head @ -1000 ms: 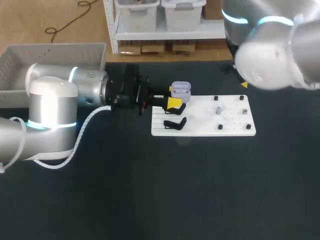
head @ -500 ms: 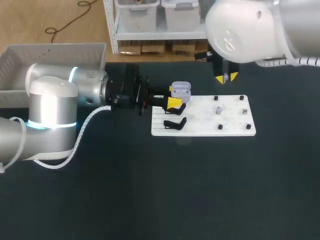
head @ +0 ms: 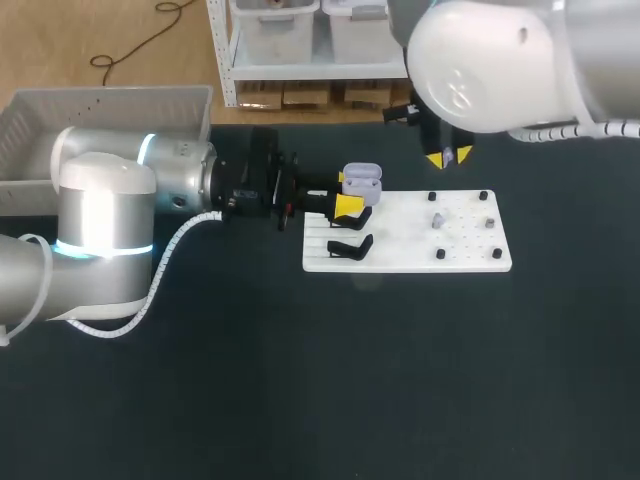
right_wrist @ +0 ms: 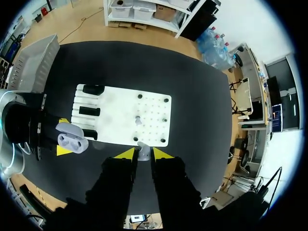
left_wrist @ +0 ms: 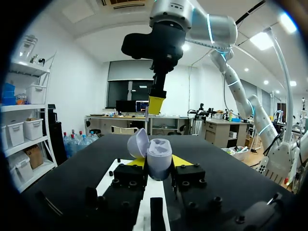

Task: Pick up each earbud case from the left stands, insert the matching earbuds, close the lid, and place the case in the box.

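The grey box (head: 110, 105) stands at the far left. On the dark table (head: 300, 380), the left tool (head: 348, 205) is clamped on the open earbud case (head: 362, 180), holding it at the left end of the white board (head: 470, 255), near a black stand (head: 350, 246). Over the board's far edge hangs the right tool (head: 449, 157), its yellow tips pinched narrowly on a small grey earbud (right_wrist: 143, 152); another earbud (head: 437, 221) rests on the board.

Head camera looks down on the desk (head: 300, 380) from behind; left wrist sits low, close; right wrist high overhead. All share the earbud case (head: 362, 178).
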`<state>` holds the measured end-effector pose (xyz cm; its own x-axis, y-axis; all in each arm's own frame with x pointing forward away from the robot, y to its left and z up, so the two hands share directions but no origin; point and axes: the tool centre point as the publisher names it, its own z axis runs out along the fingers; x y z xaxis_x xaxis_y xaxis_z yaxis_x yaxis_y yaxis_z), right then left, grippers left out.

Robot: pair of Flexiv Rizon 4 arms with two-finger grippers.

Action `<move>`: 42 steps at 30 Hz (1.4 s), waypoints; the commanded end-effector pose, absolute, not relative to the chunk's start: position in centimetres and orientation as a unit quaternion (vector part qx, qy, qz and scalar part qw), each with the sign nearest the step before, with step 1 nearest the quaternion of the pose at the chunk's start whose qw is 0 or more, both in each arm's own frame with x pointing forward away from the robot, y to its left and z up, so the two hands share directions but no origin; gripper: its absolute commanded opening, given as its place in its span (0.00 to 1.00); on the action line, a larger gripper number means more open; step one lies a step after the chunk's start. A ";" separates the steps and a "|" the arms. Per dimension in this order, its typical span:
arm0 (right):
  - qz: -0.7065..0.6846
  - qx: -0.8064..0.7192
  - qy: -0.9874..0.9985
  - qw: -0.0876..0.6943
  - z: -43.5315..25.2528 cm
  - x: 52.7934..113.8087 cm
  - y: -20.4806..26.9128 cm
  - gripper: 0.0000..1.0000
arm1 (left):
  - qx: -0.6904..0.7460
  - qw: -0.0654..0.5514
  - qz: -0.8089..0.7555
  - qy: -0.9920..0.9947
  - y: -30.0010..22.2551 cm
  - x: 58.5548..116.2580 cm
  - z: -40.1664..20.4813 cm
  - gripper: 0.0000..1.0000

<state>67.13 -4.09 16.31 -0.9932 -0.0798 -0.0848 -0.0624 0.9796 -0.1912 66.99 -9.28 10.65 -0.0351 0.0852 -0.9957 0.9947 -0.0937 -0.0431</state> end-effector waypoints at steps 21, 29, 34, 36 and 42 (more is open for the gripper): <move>-0.134 0.172 0.976 0.011 20.9 65.0 2.8 0.00 | 0.533 0.446 -0.511 0.505 -9.3 67.0 10.6 0.00; -0.130 0.176 0.976 0.011 20.3 65.0 2.9 0.00 | 0.533 0.446 -0.511 0.505 -9.3 67.0 10.6 0.00; -0.130 0.176 0.976 0.011 20.3 65.0 2.9 0.00 | 0.533 0.446 -0.511 0.505 -9.3 67.0 10.6 0.00; -0.130 0.176 0.976 0.011 20.3 65.0 2.9 0.00 | 0.533 0.446 -0.511 0.505 -9.3 67.0 10.6 0.00; -0.132 0.181 0.974 0.016 20.2 65.0 3.6 0.00 | 0.533 0.446 -0.511 0.505 -9.3 67.0 10.6 0.00</move>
